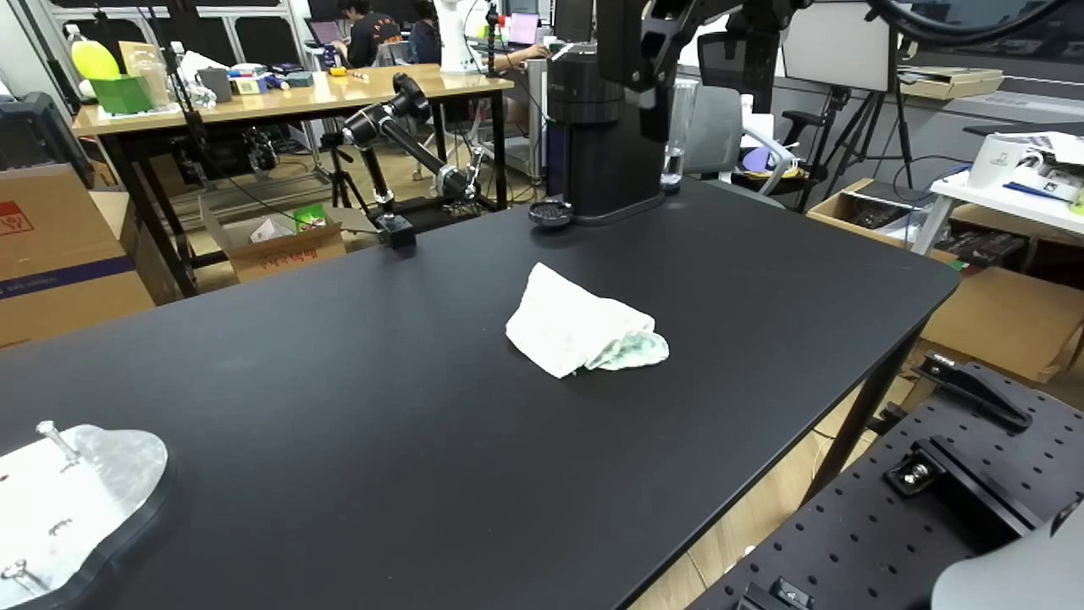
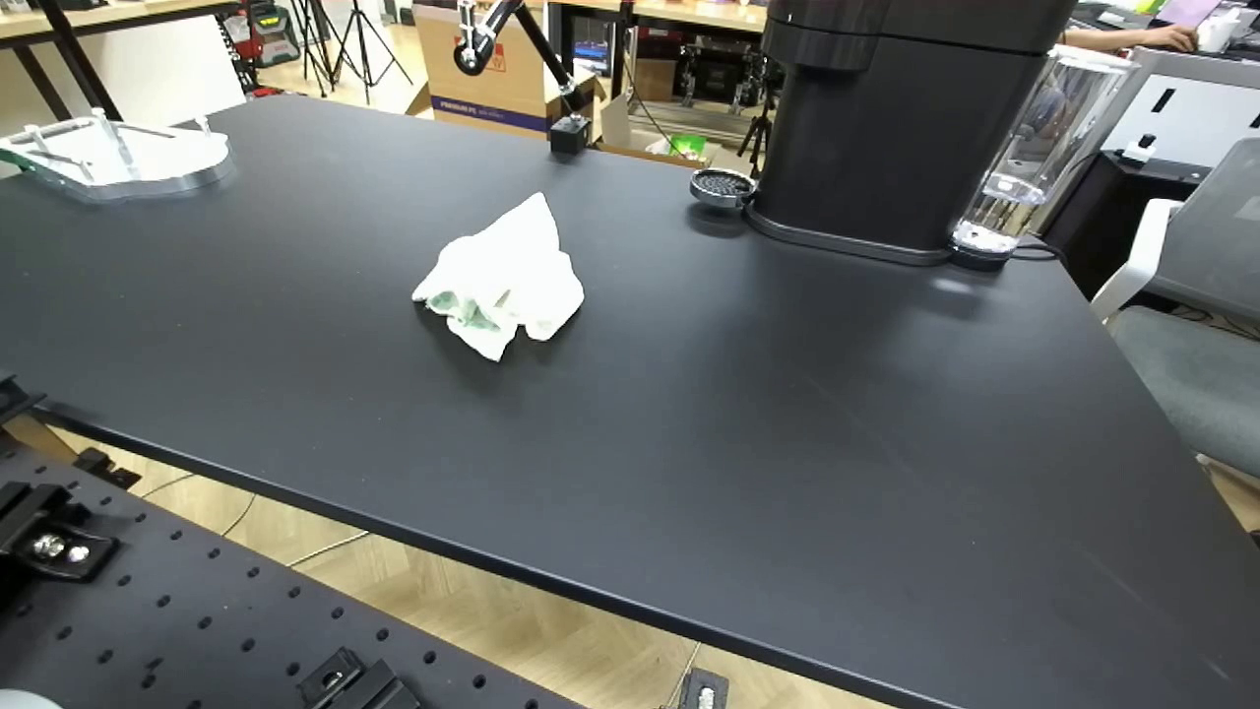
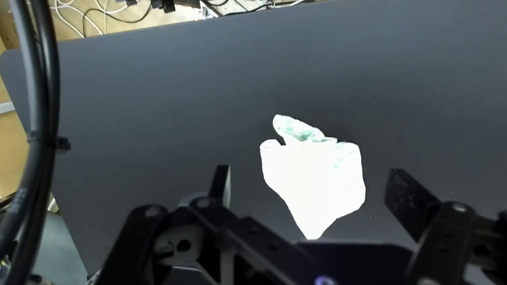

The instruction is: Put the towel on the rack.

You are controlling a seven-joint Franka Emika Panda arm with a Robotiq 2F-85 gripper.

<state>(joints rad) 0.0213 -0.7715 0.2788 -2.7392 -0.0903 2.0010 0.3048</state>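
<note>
A crumpled white towel with green patches lies on the black table in both exterior views (image 1: pixel 580 326) (image 2: pixel 507 281). It also shows in the wrist view (image 3: pixel 315 178), seen from above, overexposed. My gripper (image 3: pixel 311 174) is open and empty; its fingers frame the towel to either side from above without touching it. In an exterior view part of the gripper (image 1: pixel 648 97) hangs high at the top edge; it is outside the frame in the other view. A low pale board with upright pegs (image 1: pixel 127 462) (image 2: pixel 148 162) stands at one end of the table; I cannot tell whether it is the rack.
A tall black coffee machine (image 1: pixel 605 161) (image 2: pixel 876 148) stands at the table's edge, with a round drip tray (image 1: pixel 550 213) and a clear water tank (image 2: pixel 1024 177). A black clamp arm (image 1: pixel 394 127) is fixed to the edge. A perforated mounting plate (image 1: pixel 847 508) lies beside the table.
</note>
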